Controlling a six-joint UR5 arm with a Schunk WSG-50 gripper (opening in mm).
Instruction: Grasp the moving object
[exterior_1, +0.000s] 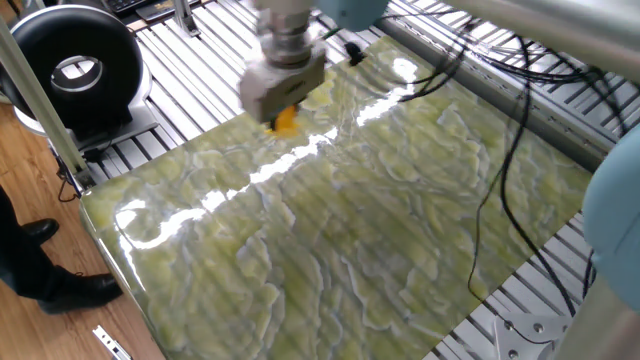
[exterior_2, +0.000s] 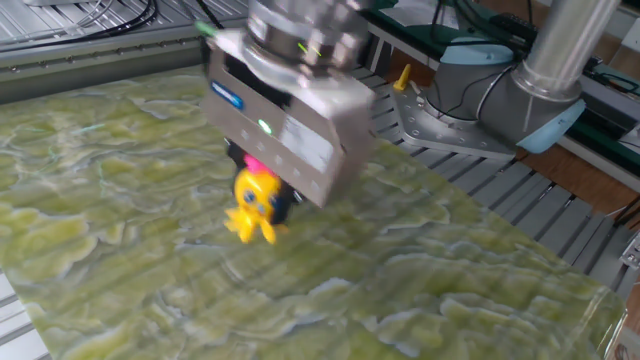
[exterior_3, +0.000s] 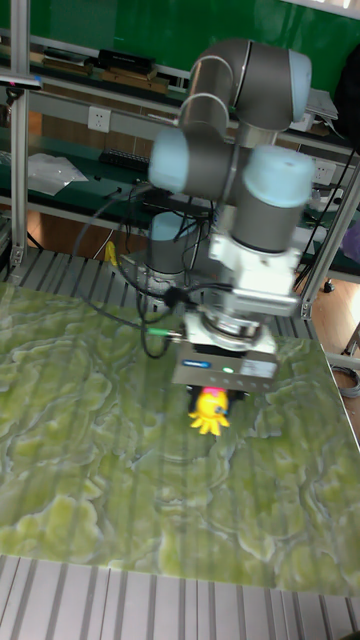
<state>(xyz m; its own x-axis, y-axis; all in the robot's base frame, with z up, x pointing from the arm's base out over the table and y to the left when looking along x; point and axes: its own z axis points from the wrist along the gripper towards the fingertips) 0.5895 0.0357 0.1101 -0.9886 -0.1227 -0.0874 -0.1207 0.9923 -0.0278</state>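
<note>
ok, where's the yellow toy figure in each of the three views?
One fixed view: yellow toy figure upper centre-left, under the gripper.
The other fixed view: left of centre, hanging below the gripper body.
Tall fixed view: centre, below the gripper.
Shared landmark: the green marbled table top.

we list: yellow toy figure (exterior_2: 254, 199), glossy smooth plastic, pink tuft; gripper (exterior_2: 268, 196), matt grey metal casing; table top (exterior_1: 380, 230), polished green marble-look surface, glaring reflections; arm (exterior_3: 240, 110), brushed silver metal, matt blue plastic caps.
</note>
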